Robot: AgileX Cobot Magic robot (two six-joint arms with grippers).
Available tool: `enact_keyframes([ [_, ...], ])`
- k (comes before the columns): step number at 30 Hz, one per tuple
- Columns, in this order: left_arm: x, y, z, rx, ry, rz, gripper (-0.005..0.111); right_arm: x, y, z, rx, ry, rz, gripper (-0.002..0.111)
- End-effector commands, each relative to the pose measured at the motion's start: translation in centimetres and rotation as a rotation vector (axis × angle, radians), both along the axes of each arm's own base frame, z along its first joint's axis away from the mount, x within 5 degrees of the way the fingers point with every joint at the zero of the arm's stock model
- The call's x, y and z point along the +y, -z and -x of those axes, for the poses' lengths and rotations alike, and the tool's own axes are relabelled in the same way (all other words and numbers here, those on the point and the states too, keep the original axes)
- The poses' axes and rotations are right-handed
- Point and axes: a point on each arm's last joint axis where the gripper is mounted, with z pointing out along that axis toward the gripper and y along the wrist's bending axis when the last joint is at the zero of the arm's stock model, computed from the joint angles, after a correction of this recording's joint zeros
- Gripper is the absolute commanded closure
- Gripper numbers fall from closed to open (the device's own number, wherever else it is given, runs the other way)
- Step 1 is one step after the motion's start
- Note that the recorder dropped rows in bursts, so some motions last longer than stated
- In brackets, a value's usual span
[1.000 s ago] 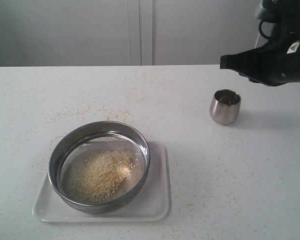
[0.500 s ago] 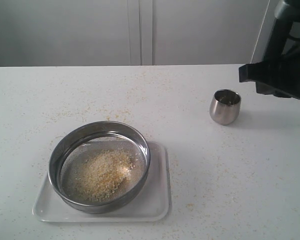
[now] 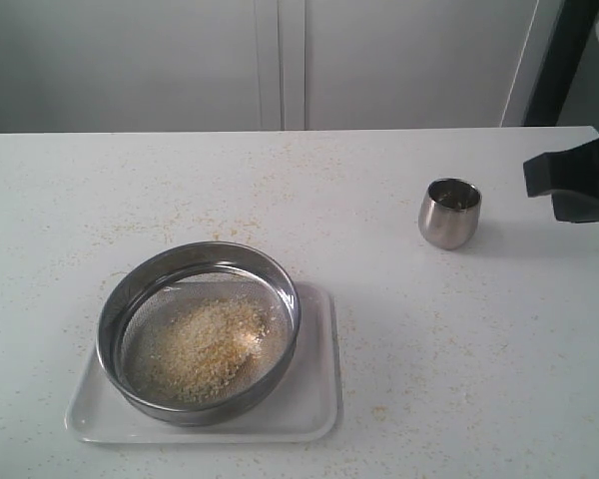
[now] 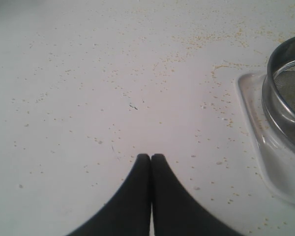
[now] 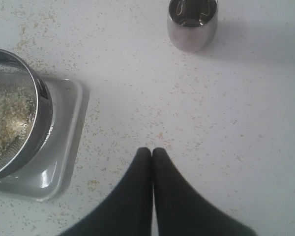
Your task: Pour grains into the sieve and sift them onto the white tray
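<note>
The round steel sieve (image 3: 198, 329) stands on the white tray (image 3: 314, 404) at the front left of the table. A heap of yellow and pale grains (image 3: 208, 344) lies on its mesh. The right wrist view shows part of the sieve (image 5: 24, 123), the grains (image 5: 7, 118) and the tray (image 5: 64, 147). My right gripper (image 5: 152, 150) is shut and empty above the bare table; the arm's dark body (image 3: 574, 185) shows at the exterior view's right edge. My left gripper (image 4: 150, 157) is shut and empty, off to the side of the sieve (image 4: 287, 93) and tray (image 4: 265, 162).
A small rounded steel cup (image 3: 449, 212) stands upright at the right middle of the table, also seen as the cup (image 5: 192, 23) in the right wrist view. Stray grains are scattered over the white tabletop (image 3: 459, 349). A grey wall lies behind.
The right arm has drawn back to the right, away from above the steel cup, and now shows only at the frame's edge. Sieve, tray and cup have not moved.
</note>
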Motion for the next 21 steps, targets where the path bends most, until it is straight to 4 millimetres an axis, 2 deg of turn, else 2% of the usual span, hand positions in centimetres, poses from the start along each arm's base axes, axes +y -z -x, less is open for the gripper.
enact_keyframes([
  [1,0.0,0.1,0.0,0.000,-0.005,0.018,0.107,-1.0,-0.6,1.1,-0.023,0.036,0.058,0.108],
  [7,0.0,0.1,0.0,0.000,-0.005,0.018,0.107,-2.4,-1.3,2.4,-0.043,0.126,0.135,0.108],
  [13,0.0,0.1,0.0,0.000,-0.005,0.018,0.107,-2.6,-1.9,3.6,-0.063,0.130,0.129,0.108],
  [21,0.0,0.1,0.0,0.000,-0.005,0.018,0.107,-2.7,-1.8,4.0,-0.041,0.132,0.135,0.108],
])
